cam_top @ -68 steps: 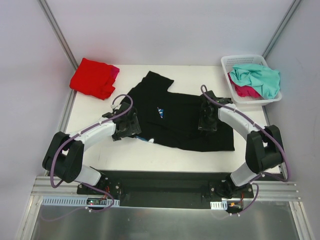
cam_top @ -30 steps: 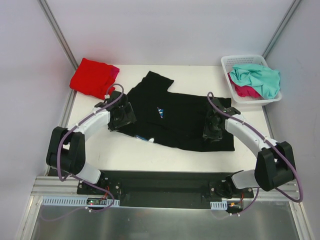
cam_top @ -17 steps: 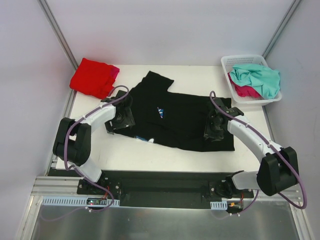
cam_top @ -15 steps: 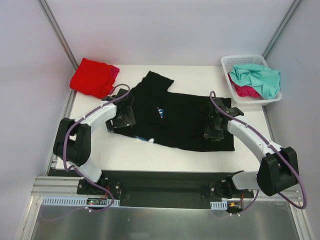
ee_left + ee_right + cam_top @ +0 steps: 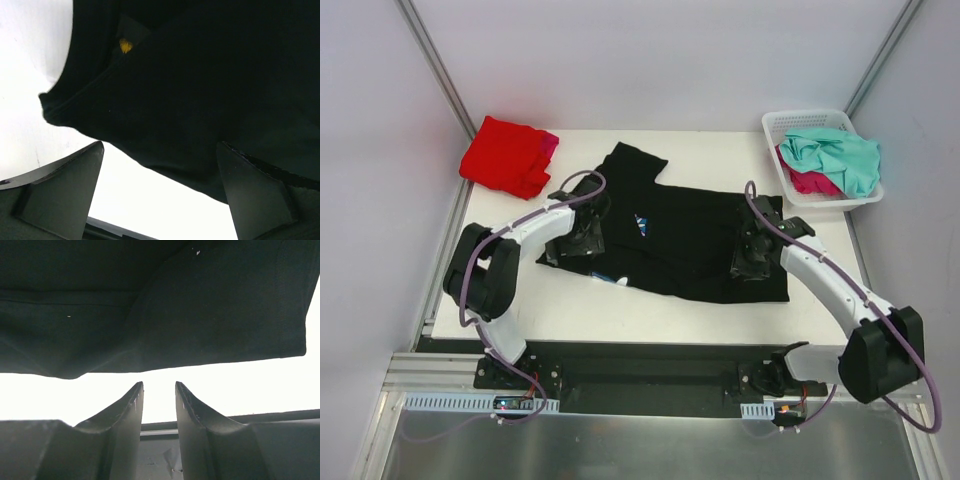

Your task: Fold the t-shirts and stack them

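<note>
Two grippers: both sit low at the black shirt, one at each end of it.
Shirt axis: it lies flat on the table, its long side running from one gripper across to the other.
Left gripper: jaws spread wide and holding nothing.
Cloth from left jaws: in the left wrist view the shirt's edge slants across the gap just ahead of the tips. It lies closer to the right-hand finger than to the other one, which stands over bare table.
Right gripper: jaws drawn in to a narrow slot, with nothing in it.
Cloth from right jaws: in the right wrist view the hem runs crosswise just beyond the tips, with a strip of bare table between. Its corner is ahead and off to the right.
Nearer arm: neither, since each has its own end in reach.
Your next move, as I judge it: push each gripper forward onto its edge before you close. The right slot looks tight for taking the cloth.
Other shirts: the red shirt lies well beyond the left jaws, and the teal shirt sits in the basket beyond the right ones.
</note>
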Robot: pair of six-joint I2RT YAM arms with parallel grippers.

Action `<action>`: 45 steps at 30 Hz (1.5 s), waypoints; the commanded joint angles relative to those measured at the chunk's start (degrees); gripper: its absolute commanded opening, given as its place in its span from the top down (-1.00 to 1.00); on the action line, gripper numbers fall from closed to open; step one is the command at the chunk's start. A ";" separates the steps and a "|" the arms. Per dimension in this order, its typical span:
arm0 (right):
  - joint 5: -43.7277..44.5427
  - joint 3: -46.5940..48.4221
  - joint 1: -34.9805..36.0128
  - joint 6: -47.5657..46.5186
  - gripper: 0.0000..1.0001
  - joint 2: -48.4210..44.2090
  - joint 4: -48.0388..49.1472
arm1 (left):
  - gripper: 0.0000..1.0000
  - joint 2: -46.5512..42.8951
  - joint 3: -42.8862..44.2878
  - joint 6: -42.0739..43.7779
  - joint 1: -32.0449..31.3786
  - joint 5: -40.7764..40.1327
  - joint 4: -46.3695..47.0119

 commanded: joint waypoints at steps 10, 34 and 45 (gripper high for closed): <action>1.83 -2.07 -0.54 3.39 0.41 -5.36 1.06 | -0.89 3.06 -12.76 -2.82 -0.31 -4.83 13.43; -5.46 -7.80 -14.07 6.38 0.44 9.49 14.52 | -0.88 -1.68 -14.34 -0.45 5.14 -0.26 11.58; -8.89 -12.54 -19.00 7.26 0.46 11.88 15.67 | -0.88 -5.82 -15.40 0.17 11.99 0.62 10.79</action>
